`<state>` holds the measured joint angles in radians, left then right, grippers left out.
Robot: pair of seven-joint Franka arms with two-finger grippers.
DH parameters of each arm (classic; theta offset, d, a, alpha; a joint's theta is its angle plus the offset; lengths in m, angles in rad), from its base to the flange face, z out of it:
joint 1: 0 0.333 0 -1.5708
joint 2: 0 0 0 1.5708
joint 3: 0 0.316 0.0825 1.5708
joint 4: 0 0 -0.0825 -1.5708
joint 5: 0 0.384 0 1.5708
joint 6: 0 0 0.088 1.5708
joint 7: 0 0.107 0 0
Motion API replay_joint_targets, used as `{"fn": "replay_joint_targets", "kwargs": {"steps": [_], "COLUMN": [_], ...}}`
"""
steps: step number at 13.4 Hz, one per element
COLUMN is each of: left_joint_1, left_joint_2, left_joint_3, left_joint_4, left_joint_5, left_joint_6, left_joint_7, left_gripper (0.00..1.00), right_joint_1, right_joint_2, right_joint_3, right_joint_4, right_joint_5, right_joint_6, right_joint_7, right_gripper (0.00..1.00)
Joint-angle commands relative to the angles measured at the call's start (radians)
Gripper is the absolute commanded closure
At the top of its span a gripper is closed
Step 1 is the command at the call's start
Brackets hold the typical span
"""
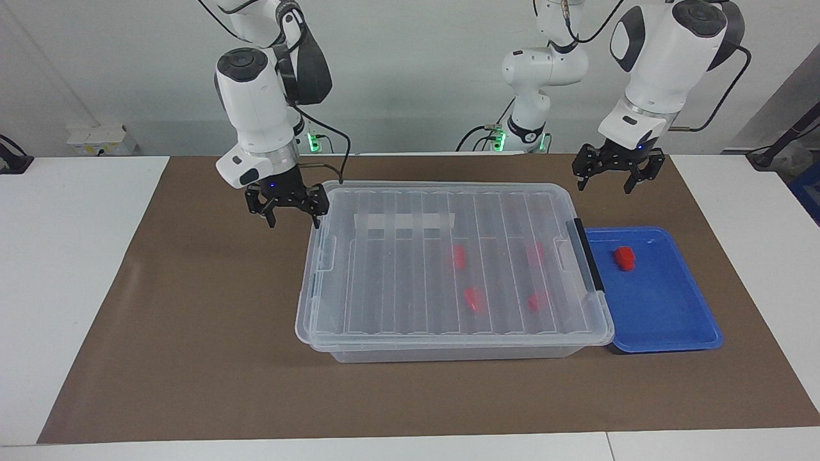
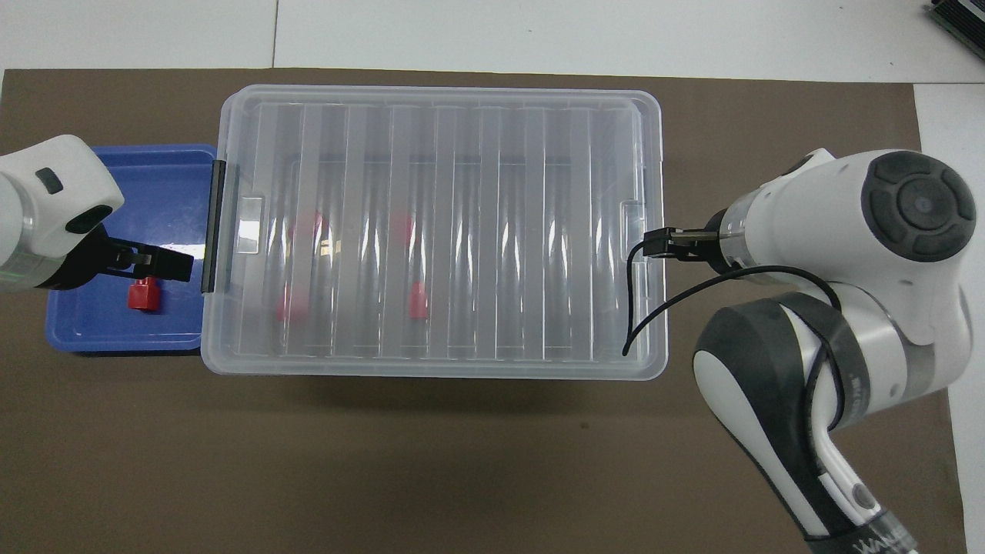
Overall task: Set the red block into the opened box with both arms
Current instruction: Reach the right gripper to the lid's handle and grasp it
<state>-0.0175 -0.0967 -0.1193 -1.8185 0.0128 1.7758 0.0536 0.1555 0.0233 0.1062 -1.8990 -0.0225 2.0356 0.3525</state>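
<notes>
Box lid on, both grippers wide and empty.
I see the right gripper (image 1: 293, 219) beside the box (image 1: 448, 269); the left gripper (image 1: 604, 184) is above the blue tray (image 1: 666, 320) holding the red block (image 1: 624, 258).

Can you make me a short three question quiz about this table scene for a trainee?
1. True or false: the lid is on the clear box.
2. How many red blocks show through the lid?
3. Where is the loose red block? A) on the brown mat B) in the blue tray C) in the left end effector

Key
1. True. The lid lies flat on the box.
2. Four.
3. B. It lies in the tray beside the box's black handle, at the left arm's end. Both end effectors are open and empty; the right end effector is up by the box's other end.
</notes>
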Motion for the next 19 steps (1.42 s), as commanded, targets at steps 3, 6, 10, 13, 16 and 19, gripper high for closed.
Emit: {"fn": "replay_joint_targets", "kwargs": {"steps": [3,6,10,13,16,19], "left_joint_1": [0.004,0.008,0.027,0.027,0.027,0.027], "left_joint_2": [-0.026,-0.024,-0.024,-0.024,-0.024,-0.024], "left_joint_3": [0.003,0.004,0.013,0.013,0.013,0.013], "left_joint_4": [-0.032,-0.027,-0.027,-0.027,-0.027,-0.027], "left_joint_5": [0.009,0.009,0.009,0.009,0.009,0.009], "left_joint_6": [0.056,0.051,0.051,0.051,0.051,0.051], "left_joint_7": [0.003,0.002,0.000,0.000,0.000,0.000], "left_gripper": [0.00,0.00,0.00,0.00,0.00,0.00], "right_joint_1": [0.010,0.010,0.001,-0.004,-0.022,-0.060], "right_joint_2": [-0.028,-0.043,-0.045,-0.046,-0.059,-0.059], "right_joint_3": [0.000,0.000,0.000,0.000,-0.002,-0.002], "right_joint_4": [-0.090,-0.121,-0.124,-0.130,-0.153,-0.153], "right_joint_5": [0.009,0.009,0.009,0.009,0.009,0.009], "right_joint_6": [0.051,0.054,0.052,0.051,0.048,0.032], "right_joint_7": [0.007,0.006,-0.015,-0.032,-0.070,-0.148], "right_gripper": [0.01,0.01,0.01,0.01,0.01,0.01]}}
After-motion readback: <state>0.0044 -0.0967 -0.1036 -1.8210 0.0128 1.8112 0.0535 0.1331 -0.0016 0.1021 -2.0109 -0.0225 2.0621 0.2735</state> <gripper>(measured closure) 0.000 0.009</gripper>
